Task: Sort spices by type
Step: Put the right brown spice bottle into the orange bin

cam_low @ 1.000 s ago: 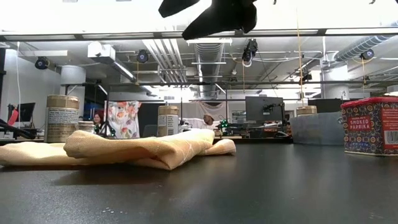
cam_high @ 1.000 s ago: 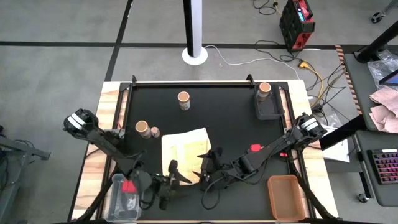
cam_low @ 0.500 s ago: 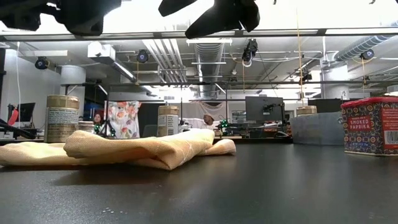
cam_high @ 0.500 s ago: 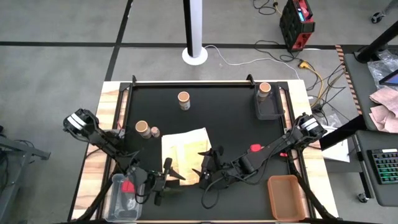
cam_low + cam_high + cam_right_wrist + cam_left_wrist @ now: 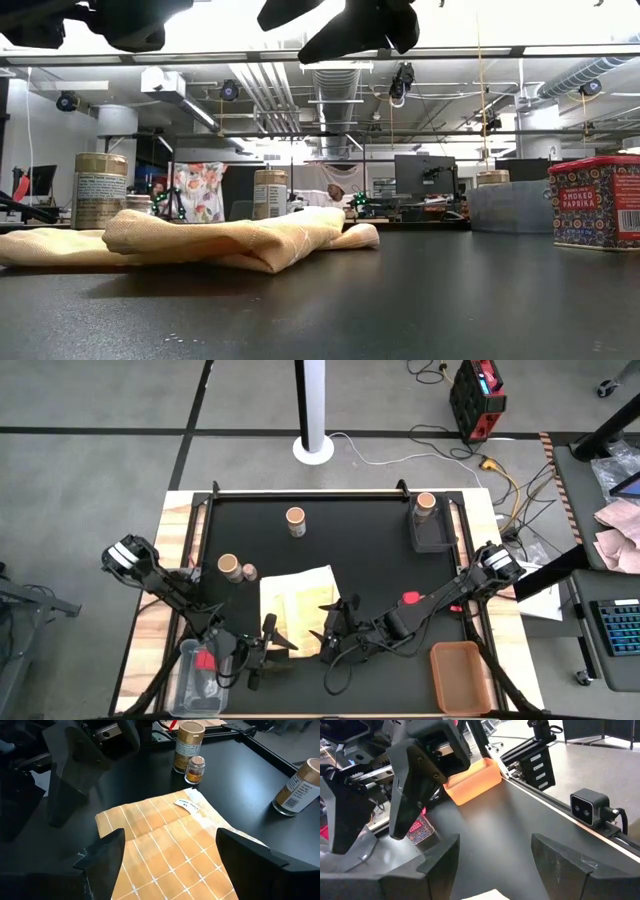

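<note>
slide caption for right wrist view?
Open right end effector above yellow checked cloth; three spice jars beyond.

Left tool fingers apart over black table — orange bin ahead, red tin beside other arm.

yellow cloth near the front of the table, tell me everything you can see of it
The yellow cloth is a folded, soft-looking fabric, golden tan with a thin white grid pattern and a small white tag near one edge. It lies flat on the black table, loosely bunched at its folds in the low view. Both grippers hover over its near edge, open; nothing visibly touches it but the table.
</note>
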Tool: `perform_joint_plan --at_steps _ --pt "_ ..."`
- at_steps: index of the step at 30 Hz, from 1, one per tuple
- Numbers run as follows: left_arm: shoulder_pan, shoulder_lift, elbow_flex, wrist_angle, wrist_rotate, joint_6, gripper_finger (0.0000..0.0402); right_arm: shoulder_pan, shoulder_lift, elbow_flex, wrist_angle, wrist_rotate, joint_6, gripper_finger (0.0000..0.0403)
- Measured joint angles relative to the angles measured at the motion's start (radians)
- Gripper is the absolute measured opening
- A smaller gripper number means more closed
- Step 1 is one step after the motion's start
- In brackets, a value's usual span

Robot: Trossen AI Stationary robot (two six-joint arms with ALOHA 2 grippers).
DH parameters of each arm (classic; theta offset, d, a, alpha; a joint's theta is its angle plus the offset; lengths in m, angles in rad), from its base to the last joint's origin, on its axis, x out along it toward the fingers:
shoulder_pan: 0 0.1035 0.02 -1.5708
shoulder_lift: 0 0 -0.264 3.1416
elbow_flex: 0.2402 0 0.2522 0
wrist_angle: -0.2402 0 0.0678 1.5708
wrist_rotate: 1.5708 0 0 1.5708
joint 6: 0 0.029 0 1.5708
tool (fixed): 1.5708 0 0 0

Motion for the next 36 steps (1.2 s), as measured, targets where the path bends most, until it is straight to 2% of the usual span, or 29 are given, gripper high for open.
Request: perform_joint_plan --at_steps 12,29,36 --pt "0.0 0.001 0.0 -0.007 0.0 0.009 0.023 0.0 0.0 0.0 0.001 0.015 0.038 0.0322" --pt "0.0 0.001 0.001 -0.006 -0.001 0.007 0.023 0.0 0.0 0.0 0.0 0.016 0.061 0.0303" --pt "0.0 0.001 0.001 -0.006 -0.002 -0.068 0.023 0.0 0.0 0.0 0.0 0.016 0.024 0.0311"
